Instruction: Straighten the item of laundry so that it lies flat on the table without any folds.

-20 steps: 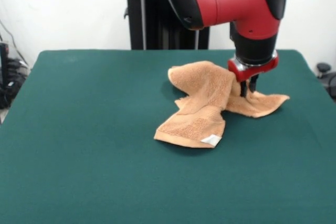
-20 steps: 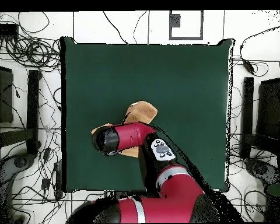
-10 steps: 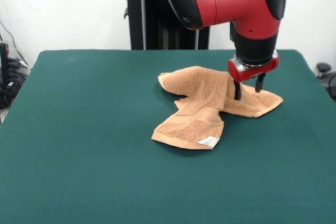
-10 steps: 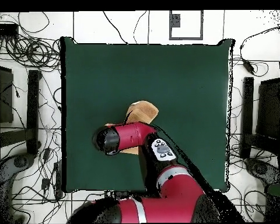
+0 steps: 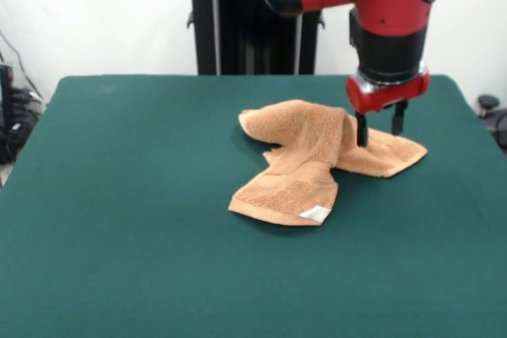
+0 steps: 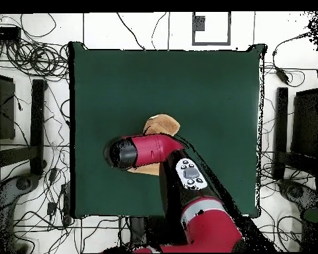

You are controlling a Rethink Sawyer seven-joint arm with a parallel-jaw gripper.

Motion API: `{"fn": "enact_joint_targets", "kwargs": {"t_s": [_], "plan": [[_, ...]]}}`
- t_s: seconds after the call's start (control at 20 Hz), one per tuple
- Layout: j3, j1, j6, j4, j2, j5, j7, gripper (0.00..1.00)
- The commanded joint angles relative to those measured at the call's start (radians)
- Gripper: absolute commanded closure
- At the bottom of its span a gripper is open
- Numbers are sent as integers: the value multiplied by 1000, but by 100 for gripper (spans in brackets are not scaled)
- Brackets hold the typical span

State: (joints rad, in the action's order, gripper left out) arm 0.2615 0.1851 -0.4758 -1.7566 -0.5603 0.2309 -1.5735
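Observation:
The item of laundry point(image 5: 305, 160), a tan terry towel, lies crumpled on the green table point(image 5: 119, 195) right of centre, folded over itself. One lobe reaches toward the front and carries a white tag point(image 5: 317, 213); another corner spreads to the right. My gripper point(image 5: 379, 126) hangs open just above that right part, with nothing between its fingers. From overhead, the arm covers most of the towel point(image 6: 163, 124), only its far lobe and a strip showing, and the gripper is hidden under the wrist.
The table point(image 6: 208, 92) extends wide on every side of the towel. Cables and black equipment lie on the floor beyond the table edges in the overhead view.
The gripper was shut on the towel's raised fold, then opened and let it go. The towel dropped lower and spread a little leftward. The gripper has since risen slightly.

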Motion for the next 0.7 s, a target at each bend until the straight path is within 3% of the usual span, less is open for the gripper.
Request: {"fn": "enact_joint_targets", "kwargs": {"t_s": [0.05,0.3,0.4,0.7], "plan": [[117,21,-81,-40,-61,-81,-95,0],[83,4,-129,-13,-50,-74,-76,0],[44,-15,-208,2,-50,-32,-31,0],[-4,-3,-206,6,-33,34,-6,0]]}}
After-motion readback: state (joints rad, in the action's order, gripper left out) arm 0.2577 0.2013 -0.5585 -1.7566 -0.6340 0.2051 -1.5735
